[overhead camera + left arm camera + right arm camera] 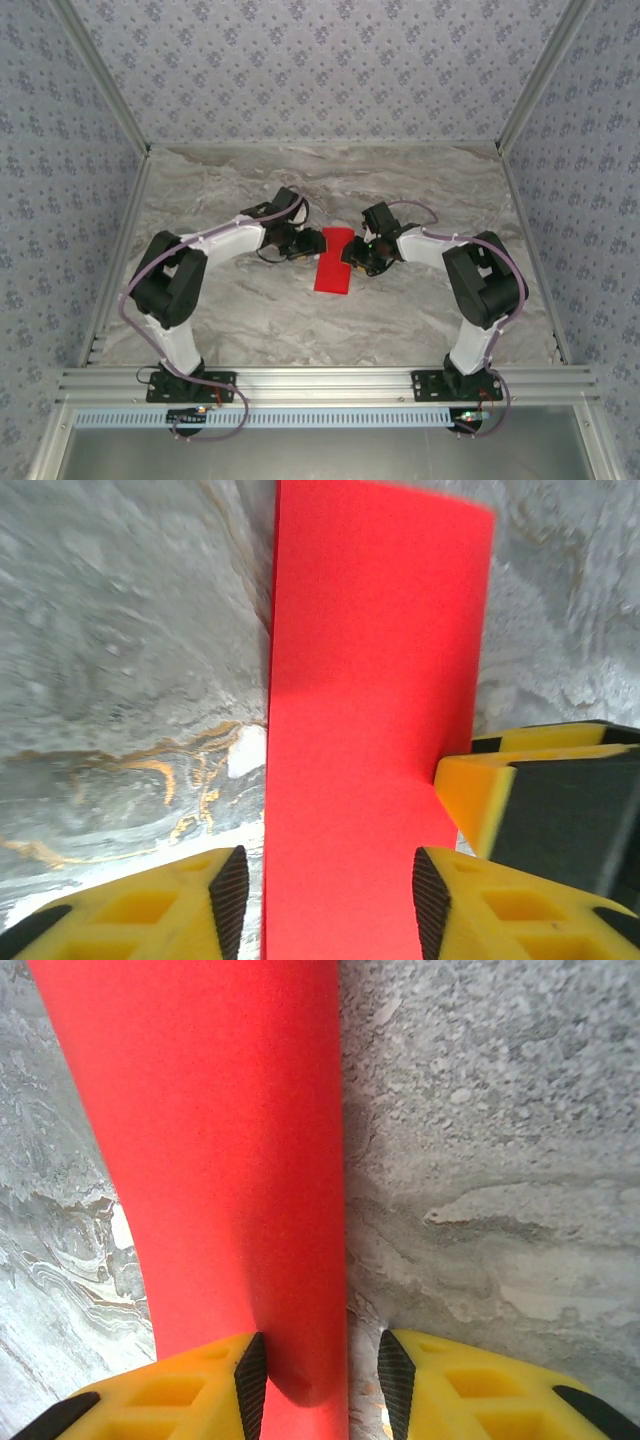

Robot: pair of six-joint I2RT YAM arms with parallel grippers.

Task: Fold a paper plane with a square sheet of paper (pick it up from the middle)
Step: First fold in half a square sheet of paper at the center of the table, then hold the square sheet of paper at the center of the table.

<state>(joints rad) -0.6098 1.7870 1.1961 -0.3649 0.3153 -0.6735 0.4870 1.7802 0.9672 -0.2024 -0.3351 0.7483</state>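
Item: red paper sheet (333,268), folded to a narrow rectangle, lying at centre frame on the marbled worktop (220,190); left gripper (330,895) and right gripper (322,1375) jaws both spread, straddling it, neither pinching.

no readable text, labels or signs
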